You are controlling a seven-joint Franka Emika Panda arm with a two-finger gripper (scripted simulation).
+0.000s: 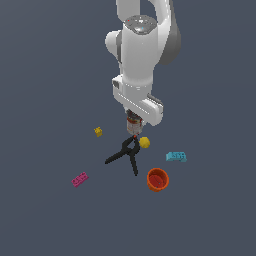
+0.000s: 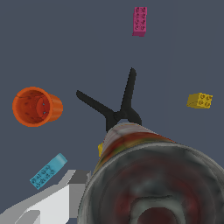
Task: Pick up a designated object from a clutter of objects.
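The designated object, a small can (image 1: 133,125) with a white body and a red band, sits right under the arm's hand. In the wrist view the can (image 2: 148,175) fills the near field, its dark mottled top facing the camera. My gripper (image 1: 133,129) is shut on the can, and one grey-white finger (image 2: 52,199) shows beside it. The can hangs over the head of the black clamp (image 1: 125,152), which also shows beyond the can in the wrist view as the clamp (image 2: 118,109). The yellow ball (image 1: 144,142) lies just to the exterior view's right of the can.
The floor is dark grey. An orange-red cup (image 1: 157,179) (image 2: 36,106) stands upright near the clamp's handles. A cyan brick (image 1: 176,156) (image 2: 48,171), a pink brick (image 1: 79,179) (image 2: 140,21) and a tiny yellow piece (image 1: 98,131) (image 2: 200,100) are scattered around.
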